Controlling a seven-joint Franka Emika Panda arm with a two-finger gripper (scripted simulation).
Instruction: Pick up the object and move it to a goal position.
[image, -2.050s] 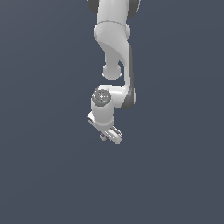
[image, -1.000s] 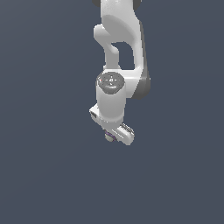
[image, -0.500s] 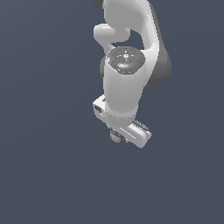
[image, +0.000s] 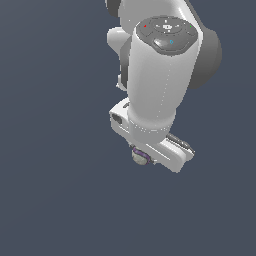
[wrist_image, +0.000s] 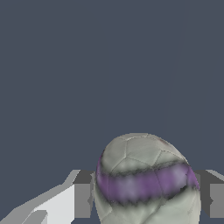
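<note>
The white robot arm's gripper (image: 145, 161) is clamping the small off-white ball with a purple stripe (wrist_image: 146, 181), its grey fingers (wrist_image: 82, 199) pressing on either side. In the exterior view the ball (image: 141, 156) is peeking out under the white hand. Being round, it is showing no long axis; its stripe is running across, from finger to finger.

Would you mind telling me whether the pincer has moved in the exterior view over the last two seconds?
Yes. Holding the striped ball, the pincer now looks much larger and sits slightly lower and further toward the exterior view's right in the frame, so it has probably approached the camera.
</note>
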